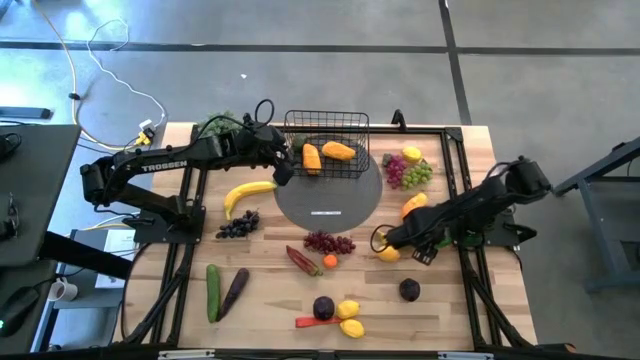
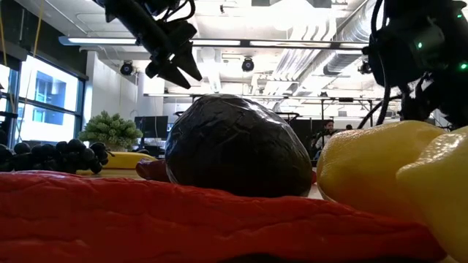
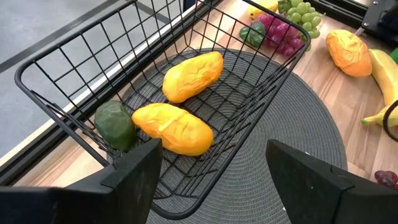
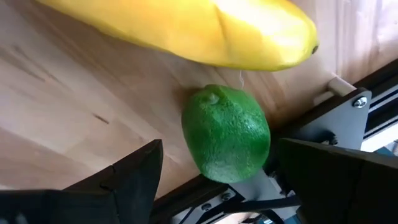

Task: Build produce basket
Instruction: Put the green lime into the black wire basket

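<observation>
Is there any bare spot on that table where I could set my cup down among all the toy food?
Bare wood shows between the cucumber and the red chilli, and along the near edge right of the lemons, past the dark plum. The grey round mat is mostly free. It is crowded near the basket, where the left gripper hovers, and near the right gripper.

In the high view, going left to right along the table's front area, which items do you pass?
Cucumber → eggplant → red chilli → dark plum → two lemons → second dark plum.
</observation>
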Robot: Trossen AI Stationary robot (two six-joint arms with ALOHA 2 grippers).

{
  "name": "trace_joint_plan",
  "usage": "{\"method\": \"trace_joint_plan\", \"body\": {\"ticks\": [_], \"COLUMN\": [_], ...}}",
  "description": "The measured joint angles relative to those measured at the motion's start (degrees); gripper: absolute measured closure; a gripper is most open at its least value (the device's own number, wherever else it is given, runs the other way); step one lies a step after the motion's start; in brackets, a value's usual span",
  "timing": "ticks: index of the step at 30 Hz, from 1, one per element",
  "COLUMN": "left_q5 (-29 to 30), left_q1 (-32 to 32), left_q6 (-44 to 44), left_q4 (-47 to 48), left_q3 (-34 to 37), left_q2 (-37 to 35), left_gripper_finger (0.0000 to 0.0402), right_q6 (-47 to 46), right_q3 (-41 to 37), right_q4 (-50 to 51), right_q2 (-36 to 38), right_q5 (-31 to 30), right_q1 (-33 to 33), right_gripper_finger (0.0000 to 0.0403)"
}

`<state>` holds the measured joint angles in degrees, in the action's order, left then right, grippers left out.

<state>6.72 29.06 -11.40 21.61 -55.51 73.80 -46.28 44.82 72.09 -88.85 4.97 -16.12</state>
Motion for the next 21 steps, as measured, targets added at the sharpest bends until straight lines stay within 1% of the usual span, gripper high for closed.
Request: {"method": "trace_joint_plan", "body": {"ticks": [7,10,13,19,21], "left_q5": [0.1,0.2,0.2,0.1,0.1], "left_q1": [0.0,0.0,0.0,0.0,0.0], "left_q6": [1.1,1.5,1.5,1.5,1.5], "left_q4": [0.0,0.0,0.0,0.0,0.0], "left_q3": [0.0,0.0,0.0,0.0,0.0], "left_q2": [0.0,0.0,0.0,0.0,0.0], "left_gripper_finger": [0.0124,0.0124,0.0124,0.0124,0.0124], "right_q6": [-1.2,-1.4,-1.4,-1.7,-1.7], "right_q3": [0.0,0.0,0.0,0.0,0.4], "right_q4": [-0.2,-0.2,-0.2,0.4,0.9], "right_q2": [-5.6,-6.8,-6.9,-6.9,-6.9], "right_q5": [0.0,0.0,-0.4,-0.4,-0.3], "right_q1": [0.0,0.0,0.0,0.0,0.0], "right_gripper_finger": [0.0105,0.0115,0.0146,0.0235,0.0254]}}
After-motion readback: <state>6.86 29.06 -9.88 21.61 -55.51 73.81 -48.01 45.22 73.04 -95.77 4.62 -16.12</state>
